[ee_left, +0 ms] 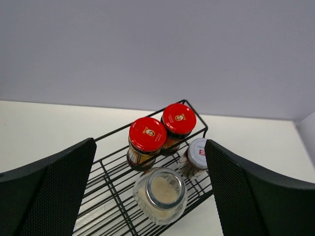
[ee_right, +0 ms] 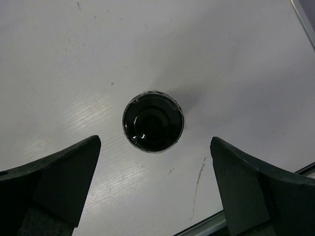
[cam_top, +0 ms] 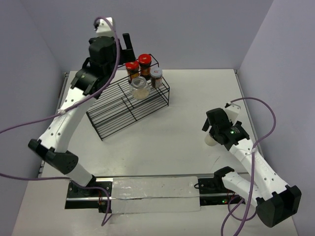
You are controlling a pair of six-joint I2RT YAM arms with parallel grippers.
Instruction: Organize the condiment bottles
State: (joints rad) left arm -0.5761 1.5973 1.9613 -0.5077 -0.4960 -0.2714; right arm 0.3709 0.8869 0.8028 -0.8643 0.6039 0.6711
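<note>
Red lids top two of the condiment bottles. The nearer red-lidded jar (cam_top: 132,70) and the farther red-lidded jar (cam_top: 144,64) stand upright side by side, both with dark brown contents, at the far right end of the black wire rack (cam_top: 120,115). Just to their right on the same rack stands the grey-lidded jar (cam_top: 156,77), dark inside. Just in front of these three sits the clear pale jar (cam_top: 140,87), its silvery-rimmed top facing the left wrist camera and pale contents showing through. The four are bunched close together; whether any of them touch I cannot tell. The rack sits slantwise on the white bench (cam_top: 167,147), towards the far left. The left arm (cam_top: 69,108) reaches up over the rack's left end, and the left jaws hang above it spread wide, with nothing between the left fingers (ee_left: 54,191). In the left wrist view the four racked jars show in the gap, well below. The fifth bottle, the black-lidded jar (ee_right: 153,123), stands alone on the bare bench at the right side, well apart from the rack. The right arm (cam_top: 251,162) bends over it, and the right jaws hover directly above it, also spread wide. The round black lid is centred between the right fingers (ee_right: 54,182) and clear of both. In the top view only a whitish sliver of that jar peeps out beside the right wrist.
</note>
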